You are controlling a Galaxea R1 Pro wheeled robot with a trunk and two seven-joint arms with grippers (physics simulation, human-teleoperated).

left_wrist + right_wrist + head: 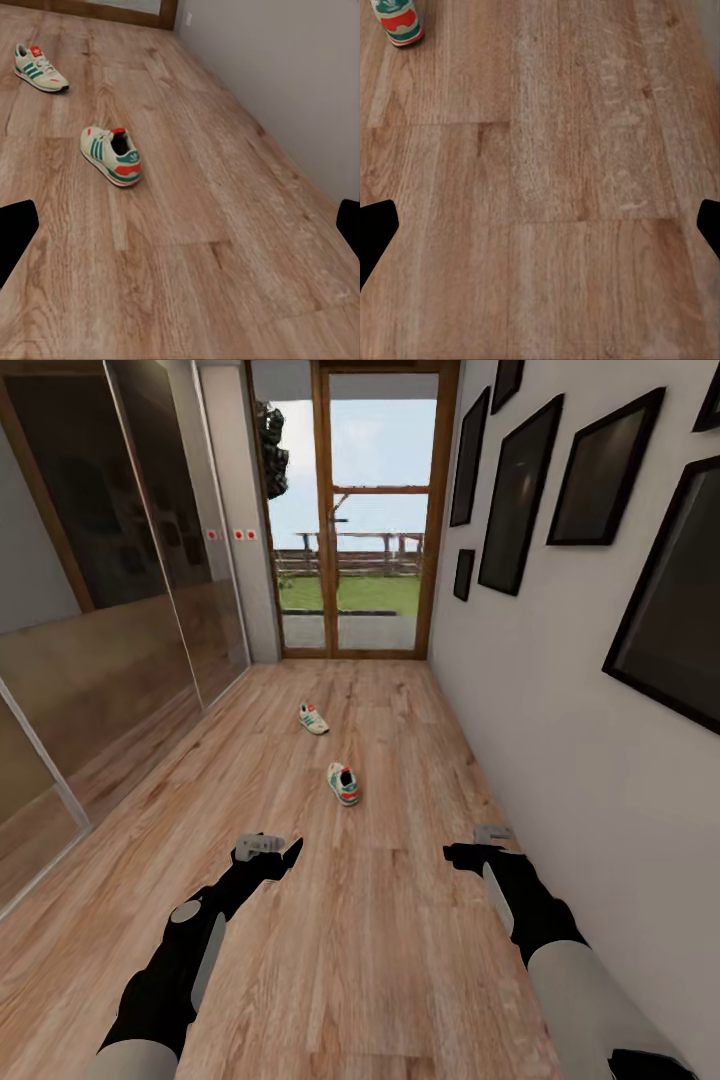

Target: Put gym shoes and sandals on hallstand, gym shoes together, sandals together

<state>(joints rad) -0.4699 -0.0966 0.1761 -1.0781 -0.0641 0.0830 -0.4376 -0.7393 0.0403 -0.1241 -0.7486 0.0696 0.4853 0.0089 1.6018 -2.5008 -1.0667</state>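
Corridor floor [400, 960], framed pictures [605, 470] alongside

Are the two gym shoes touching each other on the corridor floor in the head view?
No, the nearer gym shoe lies apart from the farther gym shoe, with bare corridor floor between them.

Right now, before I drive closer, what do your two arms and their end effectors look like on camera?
Both arms have light grey rounded upper segments and glossy black forearms with a grey panel. The left end effector and right end effector are black, each topped by a small grey block. In the wrist views the fingertips are plain black. No cables or markings are visible.
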